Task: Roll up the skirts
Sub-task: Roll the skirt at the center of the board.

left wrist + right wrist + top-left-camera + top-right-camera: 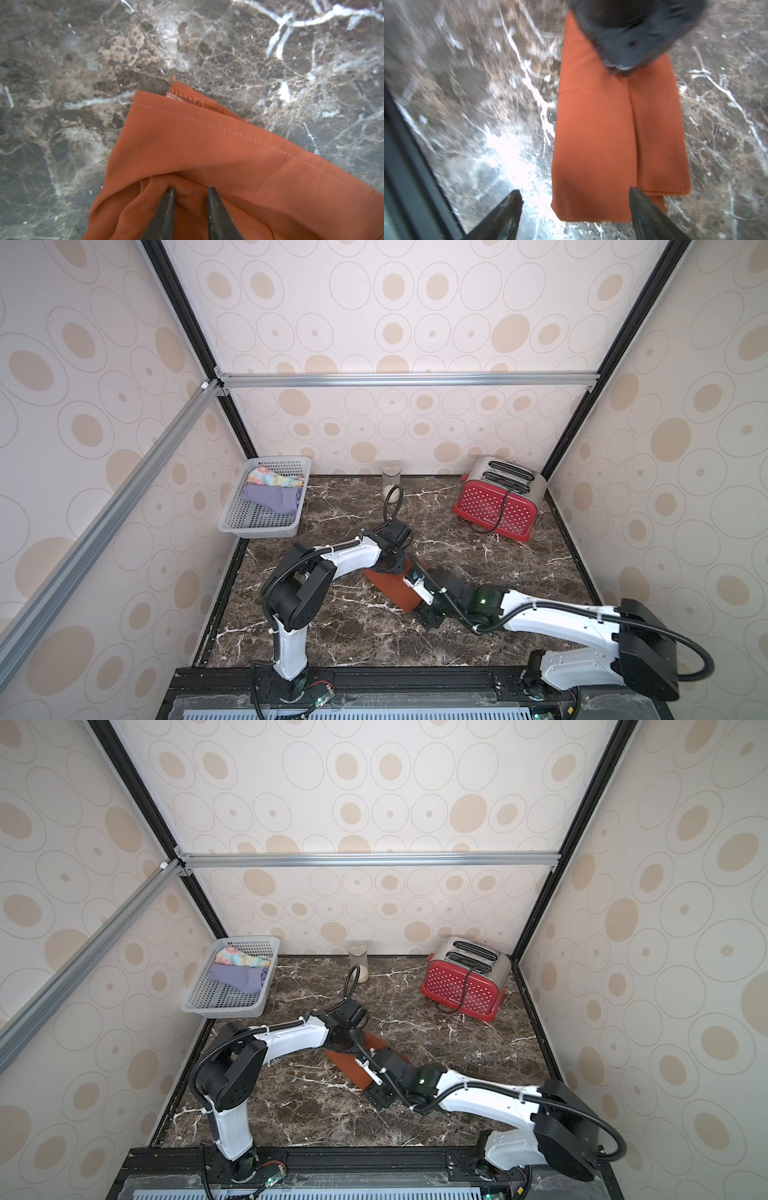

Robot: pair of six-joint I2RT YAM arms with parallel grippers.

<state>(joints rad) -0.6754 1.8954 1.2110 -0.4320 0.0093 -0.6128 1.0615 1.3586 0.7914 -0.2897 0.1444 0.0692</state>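
Note:
The rust-orange skirt lies folded into a long strip on the marble table, mid-table. At the strip's far end my left gripper is shut on a bunched fold of the orange skirt. My right gripper hovers open over the strip's near end; its fingers straddle the near edge of the cloth without gripping it. The lavender skirt and the floral skirt lie crumpled in the basket.
A grey mesh basket stands at the back left corner. At the back right is a red toaster with its cord, and a glass jar stands at the back middle. Patterned walls enclose the table on three sides.

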